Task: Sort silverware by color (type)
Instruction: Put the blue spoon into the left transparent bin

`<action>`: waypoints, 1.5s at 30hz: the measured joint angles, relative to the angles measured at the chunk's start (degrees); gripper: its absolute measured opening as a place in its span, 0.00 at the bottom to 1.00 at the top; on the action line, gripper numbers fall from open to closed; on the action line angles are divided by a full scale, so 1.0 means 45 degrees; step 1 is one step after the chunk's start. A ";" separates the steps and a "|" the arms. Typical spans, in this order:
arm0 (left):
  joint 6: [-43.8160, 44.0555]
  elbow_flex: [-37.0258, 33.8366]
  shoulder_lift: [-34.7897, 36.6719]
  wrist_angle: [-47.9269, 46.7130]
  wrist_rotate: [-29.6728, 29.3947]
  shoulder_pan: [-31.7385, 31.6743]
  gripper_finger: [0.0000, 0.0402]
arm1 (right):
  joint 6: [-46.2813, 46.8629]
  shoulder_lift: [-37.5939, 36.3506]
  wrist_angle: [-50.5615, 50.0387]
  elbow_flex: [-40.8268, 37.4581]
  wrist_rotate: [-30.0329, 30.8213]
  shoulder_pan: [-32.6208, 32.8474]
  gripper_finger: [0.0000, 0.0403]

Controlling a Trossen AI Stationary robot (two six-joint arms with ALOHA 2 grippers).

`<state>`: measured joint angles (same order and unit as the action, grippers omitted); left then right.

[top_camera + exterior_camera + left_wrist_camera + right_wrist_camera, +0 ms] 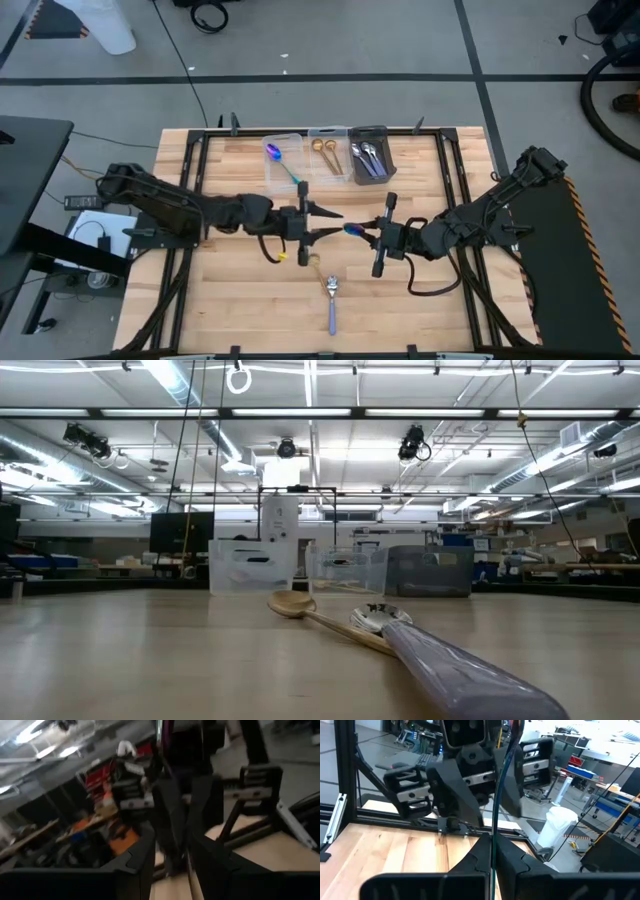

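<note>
At table centre, the right gripper [366,233] is pinched tight on an iridescent spoon [354,230], facing the part-open left gripper [335,224] at its 9 o'clock. I'd ease the left fingers around it squarely before releasing. Two more spoons [331,292] lie at 6 o'clock.

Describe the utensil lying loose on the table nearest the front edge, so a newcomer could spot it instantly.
On the wooden table, look below the two grippers meeting mid-table. The spoon lies there, bowl toward the bins, with a pale lavender handle and silver bowl, crossing a gold spoon.
</note>
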<state>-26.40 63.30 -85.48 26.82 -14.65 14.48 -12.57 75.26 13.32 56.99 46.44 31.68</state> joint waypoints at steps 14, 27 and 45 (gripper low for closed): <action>0.3507 -0.0004 0.0439 -0.8012 -0.3507 0.2240 0.33 | 0.1703 0.0000 -0.0888 0.0000 -0.0987 -0.0902 0.04; 0.6012 -0.0018 0.0796 -1.3345 -0.5384 0.3890 0.33 | 0.1820 0.0000 -0.0977 0.0000 -0.4198 -0.3903 0.04; 0.5608 -0.0689 0.2542 -1.3996 -0.5782 0.3143 0.27 | 0.1558 0.0000 -0.0786 0.0005 -0.8678 -0.8197 0.04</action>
<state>-1.16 60.20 -74.04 -36.17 -40.66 28.63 -5.56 75.26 9.79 57.01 7.38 -5.21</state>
